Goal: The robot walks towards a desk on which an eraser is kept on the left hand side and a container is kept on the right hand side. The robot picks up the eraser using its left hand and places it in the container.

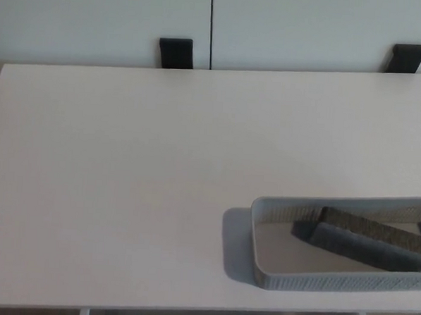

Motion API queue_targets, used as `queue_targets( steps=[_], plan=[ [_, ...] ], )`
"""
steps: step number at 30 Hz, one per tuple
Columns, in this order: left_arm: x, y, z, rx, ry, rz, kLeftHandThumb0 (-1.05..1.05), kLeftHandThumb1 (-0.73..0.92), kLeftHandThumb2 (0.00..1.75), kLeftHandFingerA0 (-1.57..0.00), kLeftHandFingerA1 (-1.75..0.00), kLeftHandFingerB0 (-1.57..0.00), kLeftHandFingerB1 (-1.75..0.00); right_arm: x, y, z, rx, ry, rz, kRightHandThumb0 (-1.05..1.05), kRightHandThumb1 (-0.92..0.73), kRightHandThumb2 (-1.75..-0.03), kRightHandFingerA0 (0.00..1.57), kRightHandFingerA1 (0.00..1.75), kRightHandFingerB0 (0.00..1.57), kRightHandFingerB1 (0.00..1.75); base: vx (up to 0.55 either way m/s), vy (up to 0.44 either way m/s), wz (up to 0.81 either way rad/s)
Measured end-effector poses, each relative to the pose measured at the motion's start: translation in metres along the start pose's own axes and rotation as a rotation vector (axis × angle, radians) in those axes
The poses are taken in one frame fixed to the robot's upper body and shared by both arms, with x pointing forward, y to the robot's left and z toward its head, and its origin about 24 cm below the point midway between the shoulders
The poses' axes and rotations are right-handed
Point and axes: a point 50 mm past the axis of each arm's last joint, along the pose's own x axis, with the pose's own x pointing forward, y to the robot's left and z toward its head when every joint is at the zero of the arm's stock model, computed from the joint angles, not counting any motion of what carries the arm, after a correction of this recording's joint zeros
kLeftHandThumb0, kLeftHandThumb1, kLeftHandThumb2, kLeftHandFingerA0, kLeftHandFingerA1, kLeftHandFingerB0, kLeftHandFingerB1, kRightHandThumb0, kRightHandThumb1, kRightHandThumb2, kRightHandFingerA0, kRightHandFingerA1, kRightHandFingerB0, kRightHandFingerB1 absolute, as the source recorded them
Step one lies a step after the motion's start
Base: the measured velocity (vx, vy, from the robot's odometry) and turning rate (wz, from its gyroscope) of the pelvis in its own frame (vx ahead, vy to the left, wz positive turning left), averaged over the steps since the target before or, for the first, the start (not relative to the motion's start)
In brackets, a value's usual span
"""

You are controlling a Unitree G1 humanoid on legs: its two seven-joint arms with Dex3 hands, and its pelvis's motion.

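At four o'clock on the tabletop (124, 181) we saw the eraser (368, 240) lying tilted inside the container (317, 279). Neither hand showed, so we could not tell their state. We judged a returning arm might nudge the container off the near edge.

Neither the left hand nor the right hand in view; no arm either
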Motion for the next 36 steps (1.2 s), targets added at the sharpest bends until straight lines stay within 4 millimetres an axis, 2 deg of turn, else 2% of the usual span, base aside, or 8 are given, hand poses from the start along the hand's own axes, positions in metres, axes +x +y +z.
queue_targets(
  steps=[1,2,10,11,12,19,20,36],
  plan=[
    [0.009,-0.010,0.001,0.011,-0.008,-0.017,-0.52,0.68,0.62,0.00,-0.32,0.00,-0.29,0.001,0.002,0.002,0.005,-0.006,0.004,-0.62,-0.56,-0.56,0.22,0.54,0.20,0.43,0.00,0.000,0.00],
    [0.017,-0.021,0.001,0.022,-0.018,-0.034,-0.48,0.66,0.62,0.00,-0.28,0.00,-0.27,0.001,0.004,0.003,0.011,-0.011,0.007,-0.65,-0.41,-0.81,0.22,0.58,0.19,0.51,0.00,0.000,0.00],
    [0.054,-0.087,0.010,0.121,-0.117,-0.114,-0.31,0.59,0.62,-0.06,-0.32,-0.06,-0.26,0.003,0.013,0.011,0.017,-0.060,0.021,-0.59,-0.42,-0.78,0.26,0.53,0.22,0.47,0.00,0.000,0.00],
    [0.056,-0.091,0.012,0.137,-0.130,-0.111,-0.24,0.65,1.05,-0.03,-0.52,-0.01,-0.50,0.003,0.014,0.012,0.012,-0.065,0.021,-0.57,-0.42,-0.77,0.27,0.53,0.23,0.46,0.00,0.000,0.00],
    [0.057,-0.093,0.015,0.151,-0.144,-0.105,-0.30,0.60,0.63,-0.05,-0.31,-0.05,-0.25,0.003,0.014,0.012,0.008,-0.068,0.019,-0.57,-0.42,-0.77,0.27,0.52,0.24,0.46,0.00,0.000,0.00],
    [0.055,-0.105,0.037,0.266,-0.264,-0.042,-0.28,0.62,1.05,-0.03,-0.52,0.00,-0.50,0.003,0.012,0.015,-0.017,-0.085,0.007,-0.60,-0.41,-0.78,0.26,0.54,0.22,0.46,0.00,0.000,0.00],
    [0.055,-0.106,0.040,0.288,-0.281,-0.032,-0.38,0.57,0.59,-0.07,-0.36,-0.07,-0.28,0.003,0.012,0.015,-0.022,-0.087,0.005,-0.53,-0.54,-0.57,0.31,0.47,0.27,0.35,0.00,0.000,0.00],
    [0.049,-0.115,0.048,0.455,-0.390,0.059,-0.29,0.53,0.99,-0.03,-0.52,0.00,-0.49,0.002,0.004,0.016,-0.066,-0.102,-0.016,-0.54,-0.54,-0.56,0.36,0.46,0.28,0.35,0.00,0.000,0.00]
  ],
)
